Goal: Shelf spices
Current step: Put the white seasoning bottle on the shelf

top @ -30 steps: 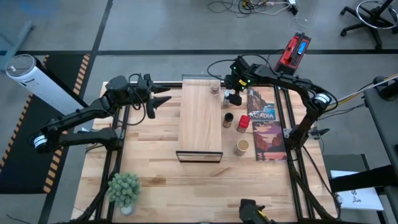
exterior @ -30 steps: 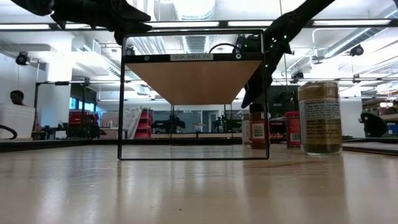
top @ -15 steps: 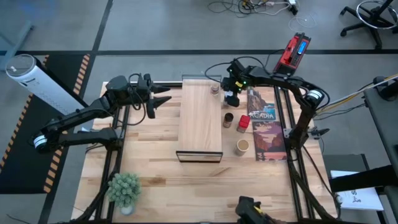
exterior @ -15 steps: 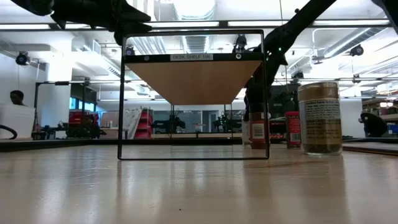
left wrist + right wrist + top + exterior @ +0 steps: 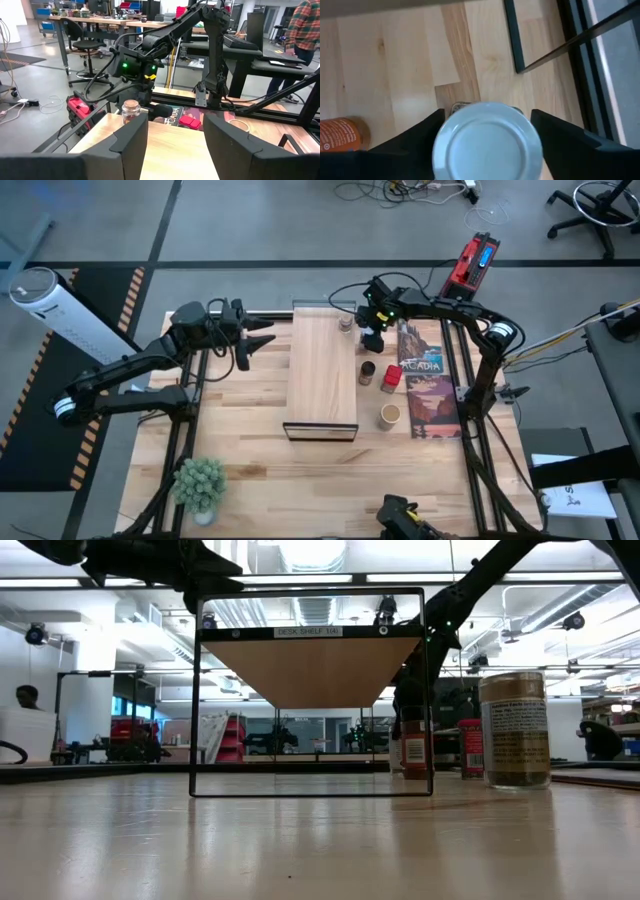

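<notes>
Left gripper (image 5: 262, 340), fingers parted and empty, waits at nine o'clock of the pale-wood rectangular shelf (image 5: 322, 375). Right gripper (image 5: 372, 338) straddles the white-capped upright spice jar (image 5: 487, 141) from above at the shelf's two o'clock; grasp contact cannot be told.

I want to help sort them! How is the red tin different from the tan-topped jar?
The red tin is red on top; the tan-topped jar is tan. The jar looks wider than the tin. The jar stands nearer the shelf's dark front edge than the tin. Both stand upright on the table, right of the shelf, not on it.
</notes>
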{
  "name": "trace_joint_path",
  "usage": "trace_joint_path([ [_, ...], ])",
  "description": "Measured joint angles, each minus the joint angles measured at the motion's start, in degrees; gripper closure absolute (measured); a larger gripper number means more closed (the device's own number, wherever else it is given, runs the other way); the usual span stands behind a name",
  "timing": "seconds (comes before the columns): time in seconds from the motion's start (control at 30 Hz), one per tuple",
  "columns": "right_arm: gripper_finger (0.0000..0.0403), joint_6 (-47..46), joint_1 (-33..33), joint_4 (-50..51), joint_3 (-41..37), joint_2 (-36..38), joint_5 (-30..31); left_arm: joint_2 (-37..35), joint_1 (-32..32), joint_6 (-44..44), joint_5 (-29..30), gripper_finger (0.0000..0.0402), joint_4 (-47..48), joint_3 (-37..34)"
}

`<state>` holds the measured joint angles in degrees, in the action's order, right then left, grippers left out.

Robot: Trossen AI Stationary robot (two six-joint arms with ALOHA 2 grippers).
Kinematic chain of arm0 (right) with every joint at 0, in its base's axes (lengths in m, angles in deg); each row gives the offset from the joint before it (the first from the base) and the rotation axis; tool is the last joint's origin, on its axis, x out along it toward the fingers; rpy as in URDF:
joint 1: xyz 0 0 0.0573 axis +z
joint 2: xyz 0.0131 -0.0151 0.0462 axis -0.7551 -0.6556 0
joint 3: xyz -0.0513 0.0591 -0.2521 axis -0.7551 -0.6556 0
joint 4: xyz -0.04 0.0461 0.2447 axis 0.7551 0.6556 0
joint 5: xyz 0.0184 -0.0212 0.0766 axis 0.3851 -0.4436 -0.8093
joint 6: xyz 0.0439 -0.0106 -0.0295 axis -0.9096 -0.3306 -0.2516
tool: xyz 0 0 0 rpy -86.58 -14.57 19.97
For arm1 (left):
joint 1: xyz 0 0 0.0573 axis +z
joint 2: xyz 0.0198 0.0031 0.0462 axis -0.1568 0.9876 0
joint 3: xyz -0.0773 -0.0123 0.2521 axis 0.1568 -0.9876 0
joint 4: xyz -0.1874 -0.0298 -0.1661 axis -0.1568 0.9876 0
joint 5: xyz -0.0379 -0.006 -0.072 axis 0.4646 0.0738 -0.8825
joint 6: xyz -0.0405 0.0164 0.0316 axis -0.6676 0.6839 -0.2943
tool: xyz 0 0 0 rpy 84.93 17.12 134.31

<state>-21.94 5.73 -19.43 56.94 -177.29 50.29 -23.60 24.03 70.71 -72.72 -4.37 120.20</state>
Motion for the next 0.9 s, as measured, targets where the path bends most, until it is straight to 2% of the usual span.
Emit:
trace_joint_path([
  [0.23, 0.0220, 0.09, 0.00, 0.03, 0.00, 0.05, 0.00, -0.07, -0.02, 0.00, -0.07, 0.0222, -0.02, 0.00],
  [0.6, 0.0213, 0.13, -0.02, 1.48, 0.09, 0.48, 2.02, -0.11, -0.02, -0.02, -0.09, 0.0225, 0.06, 0.00],
  [0.9, 0.0222, 0.26, -0.84, 3.00, 0.02, 4.94, 2.58, -0.15, -0.02, -0.02, -0.09, 0.0219, 0.39, 0.00],
])
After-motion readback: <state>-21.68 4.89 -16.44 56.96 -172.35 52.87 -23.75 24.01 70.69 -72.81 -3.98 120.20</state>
